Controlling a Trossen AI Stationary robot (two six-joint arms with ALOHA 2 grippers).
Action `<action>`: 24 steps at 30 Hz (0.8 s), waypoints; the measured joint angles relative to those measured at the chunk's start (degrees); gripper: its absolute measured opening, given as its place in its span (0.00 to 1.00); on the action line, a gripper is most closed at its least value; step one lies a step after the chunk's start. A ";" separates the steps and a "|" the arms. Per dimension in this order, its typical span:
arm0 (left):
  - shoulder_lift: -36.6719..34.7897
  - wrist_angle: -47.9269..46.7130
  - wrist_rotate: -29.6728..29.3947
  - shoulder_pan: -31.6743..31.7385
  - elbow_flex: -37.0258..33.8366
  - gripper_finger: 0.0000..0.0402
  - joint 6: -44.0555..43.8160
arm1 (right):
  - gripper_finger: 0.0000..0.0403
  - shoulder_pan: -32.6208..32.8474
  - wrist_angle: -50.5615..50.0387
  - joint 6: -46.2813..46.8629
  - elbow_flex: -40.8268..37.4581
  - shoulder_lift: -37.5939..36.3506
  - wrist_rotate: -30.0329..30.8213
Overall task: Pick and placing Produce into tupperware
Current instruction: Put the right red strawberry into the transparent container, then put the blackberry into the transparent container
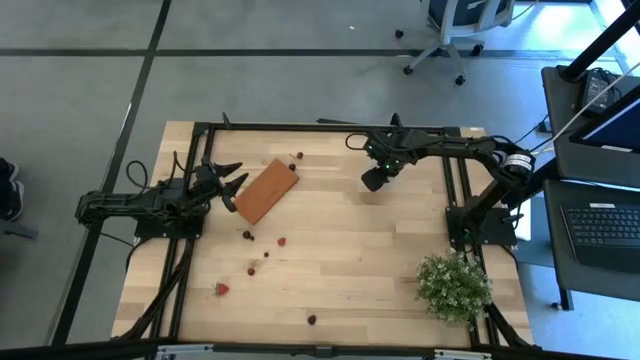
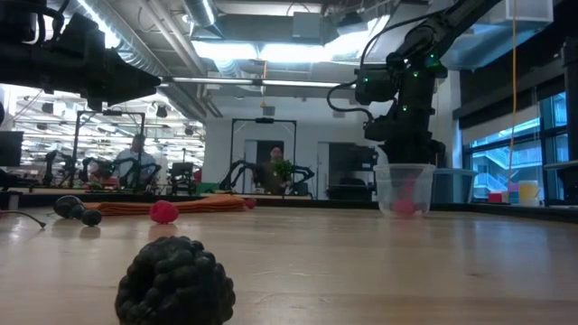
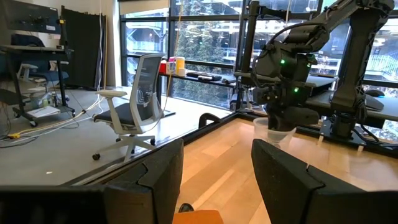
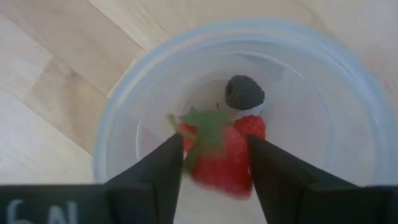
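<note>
The tupperware (image 4: 249,118) is standing on the table's far right part, directly under the right gripper (image 4: 211,168), and it is already holding a dark berry (image 4: 244,92) and a red one beside it. A strawberry (image 4: 217,158) with a green top is sitting between the right gripper's fingers over the cup's mouth — the fingers are lying close on either side of it, though whether they are actually pinching it cannot be told. In the low view the cup (image 2: 404,188) is showing red through its wall.

More produce is lying scattered on the wood: a strawberry (image 1: 221,289) near the front left, small red berries (image 1: 281,241) near the middle, dark ones (image 1: 247,235) beside them and another dark berry (image 1: 311,319) at the front edge.

The left gripper (image 1: 232,183) is hanging at the table's left side, fingers spread apart and empty — just beside the orange-brown block (image 1: 266,190). A bushy green plant (image 1: 453,285) is sitting at the front right corner.
</note>
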 joint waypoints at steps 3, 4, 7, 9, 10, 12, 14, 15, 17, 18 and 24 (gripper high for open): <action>0.00 0.00 0.00 0.01 0.00 0.46 0.00 | 0.52 0.00 -0.01 -0.29 0.04 0.00 -0.02; 0.00 0.00 -0.02 0.00 0.00 0.46 0.00 | 0.54 0.00 -0.40 -0.26 0.28 0.00 0.00; 0.00 0.00 -0.02 0.01 0.01 0.46 0.00 | 0.59 0.00 -2.29 -0.91 2.28 0.00 0.04; 0.00 0.00 -0.02 0.02 0.00 0.46 0.00 | 0.60 0.02 -4.60 -0.90 4.76 0.00 0.03; 0.00 0.00 0.00 0.01 0.01 0.46 0.00 | 0.61 0.02 -5.93 -0.91 6.43 0.00 0.23; 0.00 0.00 -0.02 0.02 0.00 0.46 0.00 | 0.61 0.25 -8.62 -1.05 10.28 -0.05 1.28; 0.00 0.00 -0.01 0.02 0.00 0.46 0.00 | 0.61 0.87 -10.46 -1.23 14.22 -0.40 1.58; 0.00 0.00 0.00 0.01 0.01 0.46 0.00 | 0.61 1.48 -10.49 -1.87 16.01 -0.72 1.72; 0.00 0.00 -0.02 0.00 0.02 0.46 0.00 | 0.61 3.62 -9.60 -4.20 19.43 -1.59 1.67; 0.00 0.00 -0.02 0.00 0.00 0.46 0.00 | 0.61 5.06 -8.48 -5.70 20.80 -2.10 1.45; 0.00 0.00 0.00 0.02 0.02 0.46 0.00 | 0.61 17.66 4.30 -14.39 24.51 -4.92 -1.25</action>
